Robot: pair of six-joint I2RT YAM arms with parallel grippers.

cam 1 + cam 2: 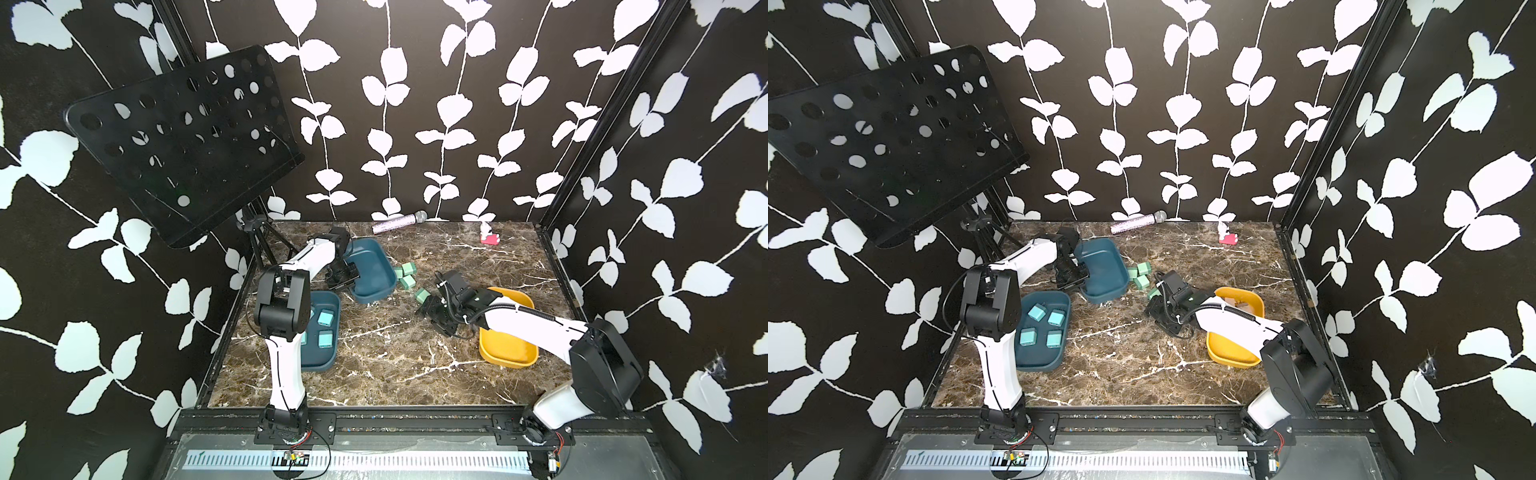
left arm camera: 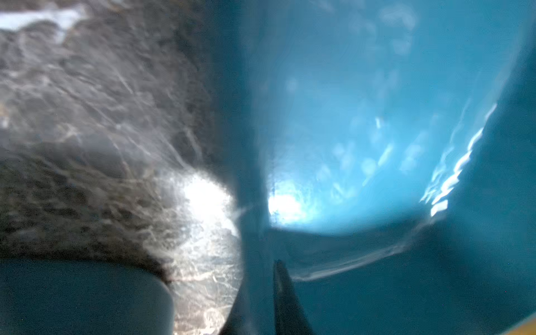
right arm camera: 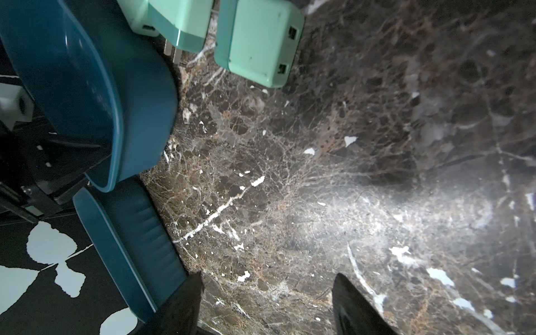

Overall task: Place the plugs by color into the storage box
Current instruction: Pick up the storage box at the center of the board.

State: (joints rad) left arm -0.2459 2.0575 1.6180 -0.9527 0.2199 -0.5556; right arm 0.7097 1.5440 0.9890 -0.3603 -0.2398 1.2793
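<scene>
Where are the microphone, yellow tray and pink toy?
microphone [image 1: 395,224], in a top view, on its handle.
yellow tray [image 1: 507,350], in a top view, on its bare floor.
pink toy [image 1: 490,239], in a top view, on its red base.

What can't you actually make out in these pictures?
- Yellow tray: right arm covers part of it in both top views; its beige contents can't be counted.
- Far teal tray: left wrist view is blurred, no fine detail.
- Two green plugs: cut off by the edge of the right wrist view.
- Pink-red toy: too small in both top views to identify.
</scene>
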